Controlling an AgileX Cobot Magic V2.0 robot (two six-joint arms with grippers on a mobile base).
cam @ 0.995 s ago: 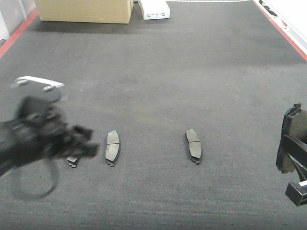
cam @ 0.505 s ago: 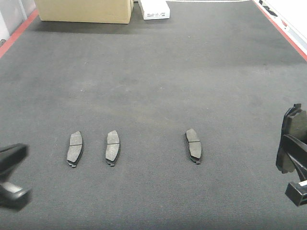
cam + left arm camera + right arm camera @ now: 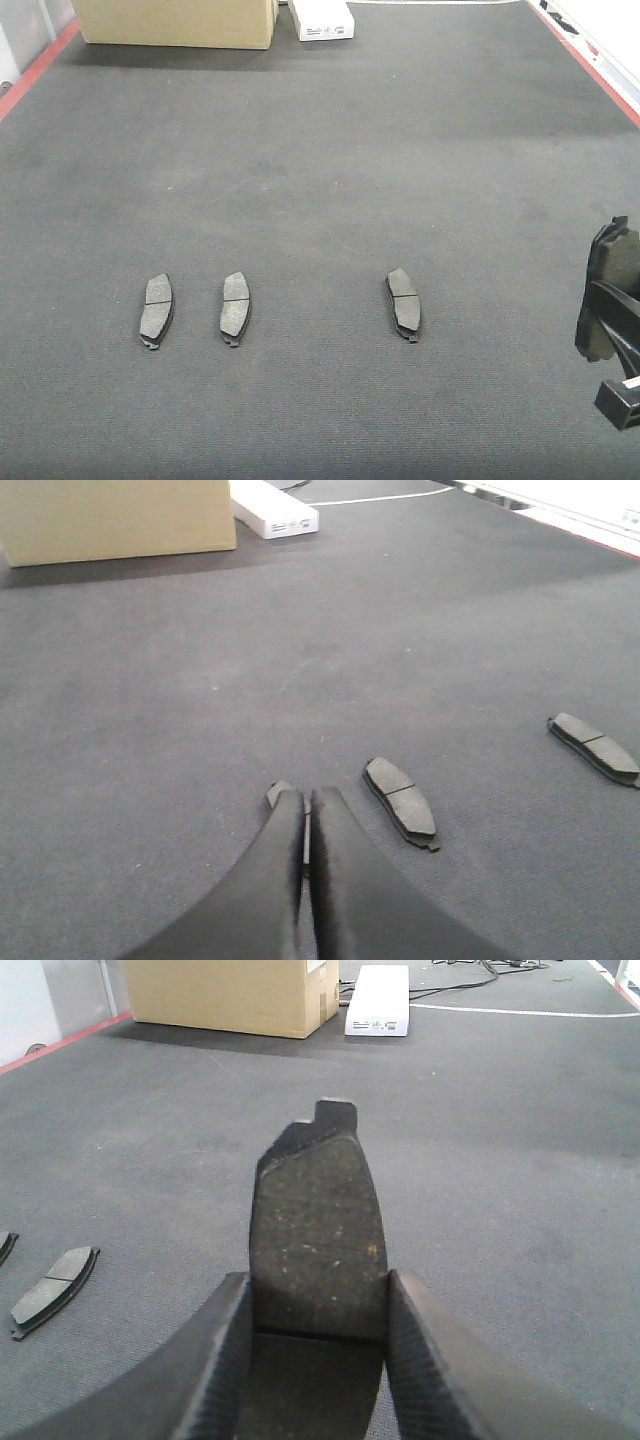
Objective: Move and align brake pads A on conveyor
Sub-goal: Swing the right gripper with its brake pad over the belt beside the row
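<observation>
So three of the brake pads are down on the conveyor [image 3: 320, 180] in a rough row: far-left pad [image 3: 155, 309], second pad [image 3: 234, 305], and a third pad [image 3: 404, 302] sitting well apart from those two, leaving a gap between. The fourth pad [image 3: 318, 1230] is pinched upright in my right claw [image 3: 318, 1305], hanging at the right edge of the belt.

My read is that it belongs in that gap, or just right of the third, depending on the spacing wanted. I'd go for the gap. The trick is to rotate it so its long axis runs the same way as the others, lay it face up, and line its near end up with theirs before letting go. Come down low and release gently so it doesn't skid on the felt.

Left claw [image 3: 305, 825] is closed on nothing, fingers together, still moving, high above the belt. I'd keep it clear of the far-left pad.
</observation>
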